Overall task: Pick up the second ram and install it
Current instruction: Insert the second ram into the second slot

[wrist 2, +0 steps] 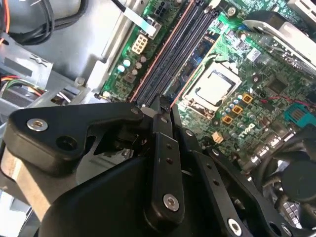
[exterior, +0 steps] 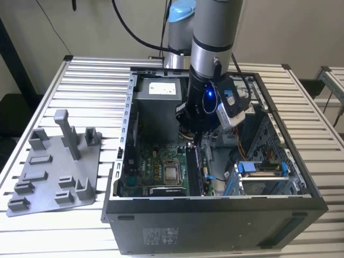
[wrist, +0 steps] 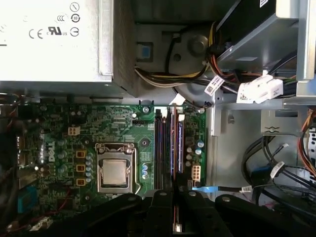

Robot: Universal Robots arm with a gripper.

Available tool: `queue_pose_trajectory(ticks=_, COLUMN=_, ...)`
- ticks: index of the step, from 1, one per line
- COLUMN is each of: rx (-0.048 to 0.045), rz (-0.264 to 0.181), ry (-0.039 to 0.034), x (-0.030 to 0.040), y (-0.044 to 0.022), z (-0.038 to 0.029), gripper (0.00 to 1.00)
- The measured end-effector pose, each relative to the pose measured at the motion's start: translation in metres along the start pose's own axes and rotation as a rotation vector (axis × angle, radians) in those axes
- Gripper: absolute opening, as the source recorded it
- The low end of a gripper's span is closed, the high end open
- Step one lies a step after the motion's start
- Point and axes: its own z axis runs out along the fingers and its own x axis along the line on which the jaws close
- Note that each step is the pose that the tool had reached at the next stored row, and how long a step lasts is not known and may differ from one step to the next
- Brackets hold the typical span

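While the arm is hanging inside the computer case (exterior: pixel 215 228), its gripper (wrist: pixel 174 195) is clenching the second ram (wrist: pixel 173 148). That stick is standing along the memory slots of the motherboard (wrist: pixel 143 129), near the processor socket (wrist: pixel 114 173).

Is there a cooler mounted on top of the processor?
No, in the first wrist view the processor sits uncovered, its bare metal lid showing.

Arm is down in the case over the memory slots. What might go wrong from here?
The tool sits near the middle of the second ram; pressed there alone, the stick may seat tilted. The empty slots lie close beside it, so a small offset could misplace it. A blue cable runs near the tool and might snag.
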Motion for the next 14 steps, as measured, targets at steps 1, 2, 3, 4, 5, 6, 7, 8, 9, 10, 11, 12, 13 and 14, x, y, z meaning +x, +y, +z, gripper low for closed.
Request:
queue_pose_trajectory(ticks=1, rx=0.0000, rz=-0.001, ry=0.0000, x=0.0000, y=-0.0006, z=0.0019, gripper=0.14)
queue_pose_trajectory(ticks=2, rx=0.0000, rz=-0.002, ry=0.0000, x=0.0001, y=-0.0013, z=0.0038, gripper=0.14)
queue_pose_trajectory(ticks=3, rx=0.0001, rz=-0.003, ry=0.0001, x=0.0001, y=-0.0023, z=0.0055, gripper=0.14)
queue_pose_trajectory(ticks=4, rx=0.0001, rz=-0.005, ry=0.0006, x=0.0002, y=-0.0035, z=0.0072, gripper=0.14)
queue_pose_trajectory(ticks=5, rx=-0.0001, rz=-0.006, ry=0.0009, x=0.0002, y=-0.0048, z=0.0091, gripper=0.14)
queue_pose_trajectory(ticks=6, rx=-0.0002, rz=-0.008, ry=0.0013, x=0.0003, y=-0.0061, z=0.0109, gripper=0.14)
queue_pose_trajectory(ticks=7, rx=-0.0003, rz=-0.010, ry=0.0017, x=0.0004, y=-0.0073, z=0.0125, gripper=0.14)
queue_pose_trajectory(ticks=8, rx=-0.0002, rz=-0.011, ry=0.0023, x=0.0004, y=-0.0085, z=0.0137, gripper=0.14)
queue_pose_trajectory(ticks=9, rx=-0.0004, rz=-0.013, ry=0.0029, x=0.0004, y=-0.0098, z=0.0152, gripper=0.14)
queue_pose_trajectory(ticks=10, rx=-0.0004, rz=-0.014, ry=0.0036, x=0.0005, y=-0.0112, z=0.0167, gripper=0.14)
queue_pose_trajectory(ticks=11, rx=-0.0004, rz=-0.015, ry=0.0039, x=0.0005, y=-0.0124, z=0.0183, gripper=0.14)
queue_pose_trajectory(ticks=12, rx=-0.0006, rz=-0.015, ry=0.0040, x=0.0006, y=-0.0135, z=0.0202, gripper=0.14)
queue_pose_trajectory(ticks=13, rx=-0.0006, rz=-0.015, ry=0.0040, x=0.0007, y=-0.0147, z=0.0219, gripper=0.14)
queue_pose_trajectory(ticks=14, rx=-0.0006, rz=-0.015, ry=0.0041, x=0.0007, y=-0.0157, z=0.0238, gripper=0.14)
